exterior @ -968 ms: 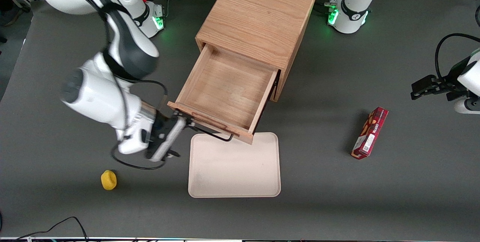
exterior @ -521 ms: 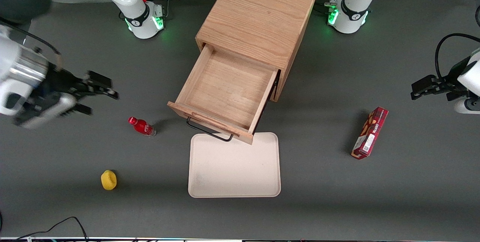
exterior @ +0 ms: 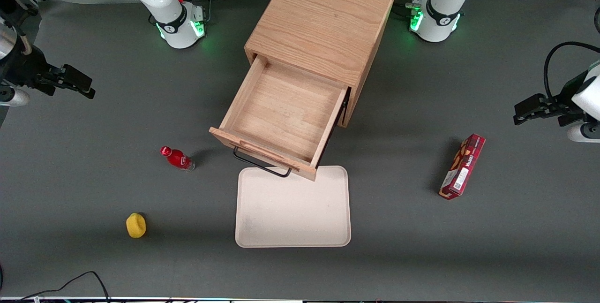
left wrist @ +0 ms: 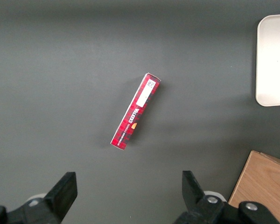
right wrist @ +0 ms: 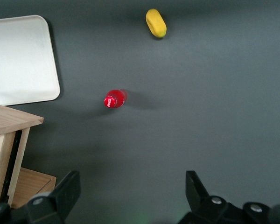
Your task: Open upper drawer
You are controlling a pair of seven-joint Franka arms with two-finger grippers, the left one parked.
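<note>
The upper drawer [exterior: 286, 115] of the light oak cabinet [exterior: 323, 26] stands pulled far out, and its inside is bare. Its black wire handle [exterior: 260, 166] hangs over the edge of the beige tray. A corner of the drawer also shows in the right wrist view [right wrist: 9, 122]. My gripper [exterior: 86, 86] is open and empty. It is high above the table at the working arm's end, far from the drawer, with nothing between its fingers [right wrist: 133, 191]. The lower drawer is hidden under the open one.
A beige tray [exterior: 293, 209] lies in front of the drawer. A red bottle [exterior: 177, 158] stands beside the drawer front, toward the working arm's end. A yellow object [exterior: 136, 225] lies nearer the front camera. A red box [exterior: 462, 166] lies toward the parked arm's end.
My gripper has let go of the handle and swung away from the drawer front, up and out to the working arm's end of the table. The drawer has stayed open and the red bottle is uncovered.
</note>
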